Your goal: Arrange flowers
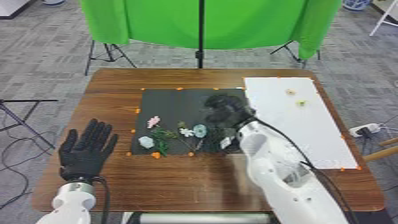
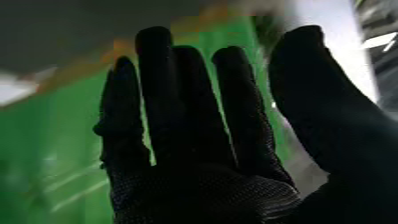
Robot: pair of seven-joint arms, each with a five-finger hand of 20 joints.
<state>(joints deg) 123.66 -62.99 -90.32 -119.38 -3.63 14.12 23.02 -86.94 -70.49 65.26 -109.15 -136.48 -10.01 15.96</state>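
Note:
In the head view, my right hand [image 1: 228,109] is over the right part of the black mat [image 1: 169,102]; in the right wrist view the same hand [image 2: 191,135] has straight fingers with nothing between them and the thumb. My left hand [image 1: 87,150] is held open above the table's left side, fingers straight. Along the mat's lower part are a pink flower [image 1: 154,121], a white flower [image 1: 187,132], a pale blue flower [image 1: 200,131], green foliage [image 1: 163,135] and white pieces [image 1: 147,142]. The white sheet [image 1: 284,120] holds a small pinkish flower [image 1: 290,92] and a yellow-green one [image 1: 302,103].
The brown table [image 1: 115,100] has orange tape bits [image 1: 155,155] around the mat and sheet edges. A green cloth [image 1: 151,22] hangs behind it on stands. A white plug with cables [image 1: 362,130] is off the table's right side.

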